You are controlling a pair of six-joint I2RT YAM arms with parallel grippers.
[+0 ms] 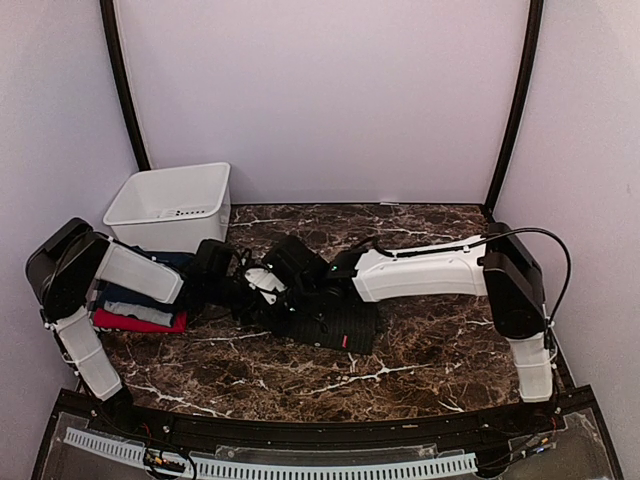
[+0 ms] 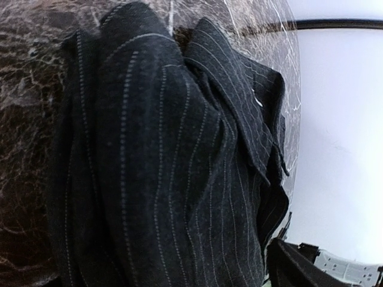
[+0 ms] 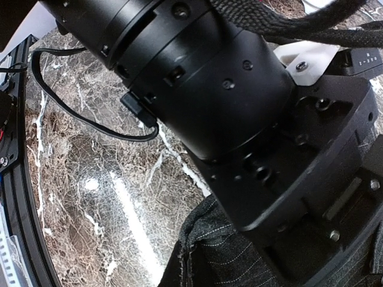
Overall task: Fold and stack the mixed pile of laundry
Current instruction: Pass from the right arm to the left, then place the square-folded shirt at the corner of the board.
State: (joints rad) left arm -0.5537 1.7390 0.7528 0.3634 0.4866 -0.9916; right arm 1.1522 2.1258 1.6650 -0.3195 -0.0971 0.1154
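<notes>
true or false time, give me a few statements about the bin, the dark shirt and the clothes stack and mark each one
1. The white bin stands at the back left, beyond the stack of clothes. True.
2. The pinstriped shirt lies inside the bin. False: it lies on the table, near the middle, where both arms reach in.
3. A red garment is the bottom layer of the stack. True.
4. The table top is plain white. False: it is dark brown marble with white veins.
</notes>
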